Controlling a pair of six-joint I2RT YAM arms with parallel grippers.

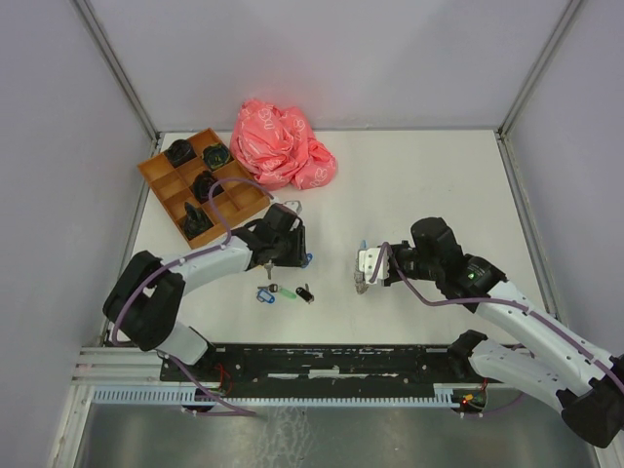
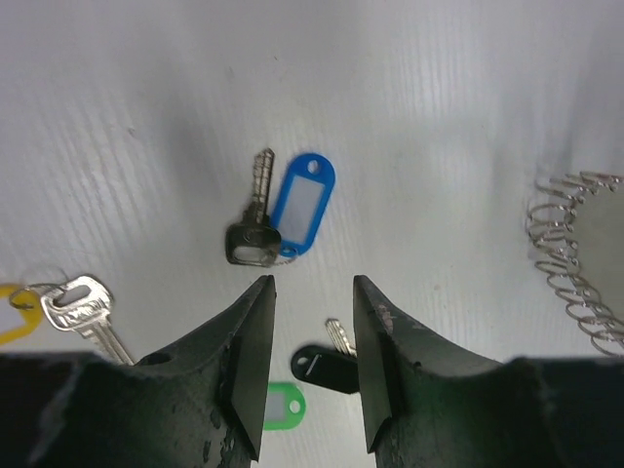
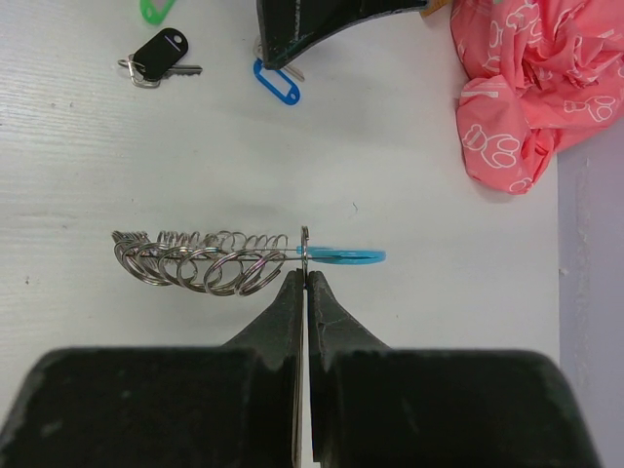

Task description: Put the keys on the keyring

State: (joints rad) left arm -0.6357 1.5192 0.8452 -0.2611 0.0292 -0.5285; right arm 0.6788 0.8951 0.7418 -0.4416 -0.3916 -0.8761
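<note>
Key (image 2: 255, 239) with blue tag (image 2: 302, 203): light, stiff, flat, likely slippery; pinch the bow | left gripper (image 2: 313, 292) half-open above it, empty | right gripper (image 3: 305, 283) clamped on keyring (image 3: 195, 261)

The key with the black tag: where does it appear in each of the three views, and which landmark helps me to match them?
Top external: the black-tag key lies below centre, just right of the green tag.
Left wrist: the key is low in the middle, in the gap of the open left gripper.
Right wrist: the key is near the top left.
Shared landmark: the green tag beside it, visible in all three views.
</note>
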